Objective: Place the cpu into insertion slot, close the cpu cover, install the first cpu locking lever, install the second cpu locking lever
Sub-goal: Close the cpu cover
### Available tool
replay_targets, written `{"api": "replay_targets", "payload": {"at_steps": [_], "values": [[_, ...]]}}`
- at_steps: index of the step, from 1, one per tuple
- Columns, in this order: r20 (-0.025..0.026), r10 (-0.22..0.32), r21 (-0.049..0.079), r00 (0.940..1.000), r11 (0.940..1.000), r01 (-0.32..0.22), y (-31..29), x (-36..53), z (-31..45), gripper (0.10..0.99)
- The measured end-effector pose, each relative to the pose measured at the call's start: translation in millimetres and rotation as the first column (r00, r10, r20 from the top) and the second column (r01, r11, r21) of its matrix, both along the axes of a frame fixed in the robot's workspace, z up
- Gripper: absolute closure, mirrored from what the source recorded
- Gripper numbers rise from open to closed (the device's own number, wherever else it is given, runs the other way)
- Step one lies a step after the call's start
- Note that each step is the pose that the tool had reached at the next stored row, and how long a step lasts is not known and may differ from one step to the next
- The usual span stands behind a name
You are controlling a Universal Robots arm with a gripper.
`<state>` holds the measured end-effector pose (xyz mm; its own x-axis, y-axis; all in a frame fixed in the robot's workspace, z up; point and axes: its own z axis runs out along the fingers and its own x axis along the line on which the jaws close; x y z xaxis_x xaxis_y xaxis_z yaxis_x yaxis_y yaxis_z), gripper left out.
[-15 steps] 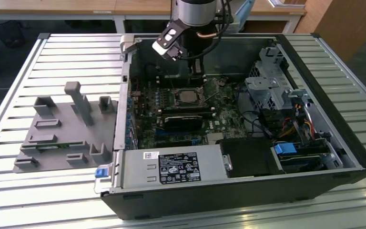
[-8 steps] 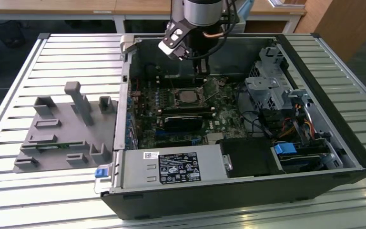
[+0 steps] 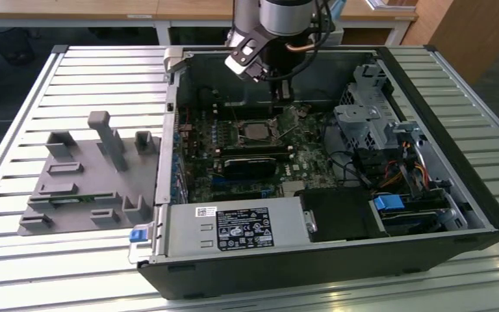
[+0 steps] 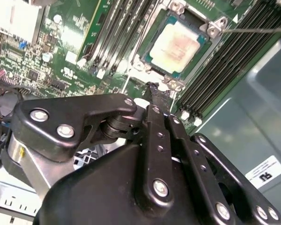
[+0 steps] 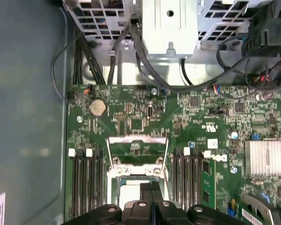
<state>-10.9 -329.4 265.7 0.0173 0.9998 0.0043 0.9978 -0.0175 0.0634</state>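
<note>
On the exterior view's left, a grey fixture point(image 3: 85, 175) rests on the slatted table point(image 3: 41, 279), just beside the open case point(image 3: 319, 276). Inside the case, we find the power supply point(image 3: 232, 227) along the near wall and the green board point(image 3: 314, 162) on the floor beyond it. A black module point(image 3: 249, 166) lies on the board between the power supply and the slot point(image 4: 175, 85).

The cpu point(image 4: 179, 41) is seated in the slot, flat and pale face up, with the slot's rim around it on all sides. The cover point(image 5: 138, 138) is not closed. In the first wrist view it stands swung off the slot along one edge, and we see board parts through its window. A thin lever point(image 4: 253, 29) runs out from one corner of the slot. Memory slots point(image 5: 86, 183) flank the slot on two sides.

The gripper point(image 4: 153, 90) hangs from the arm point(image 3: 284, 16) at the far side of the slot. Its fingers point(image 4: 154, 131) are pressed together, tip to tip. In the second wrist view the tip is just beside a corner of the slot and off the cpu. It does not touch the board.

On the exterior view's right, a drive cage point(image 3: 366, 120) stands inside the case, near the board's edge, with cables beside it.
</note>
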Motion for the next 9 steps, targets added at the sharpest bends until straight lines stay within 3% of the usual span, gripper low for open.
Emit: {"api": "replay_targets", "payload": {"at_steps": [5, 9], "values": [[-0.0130, 0.000, 0.000, 0.9999, 1.0000, 0.000, 0.0, 10.9, -0.6, 0.980], [-0.0172, 0.000, 0.000, 0.9999, 1.0000, 0.000, 0.1, 16.8, -1.3, 0.980]]}}
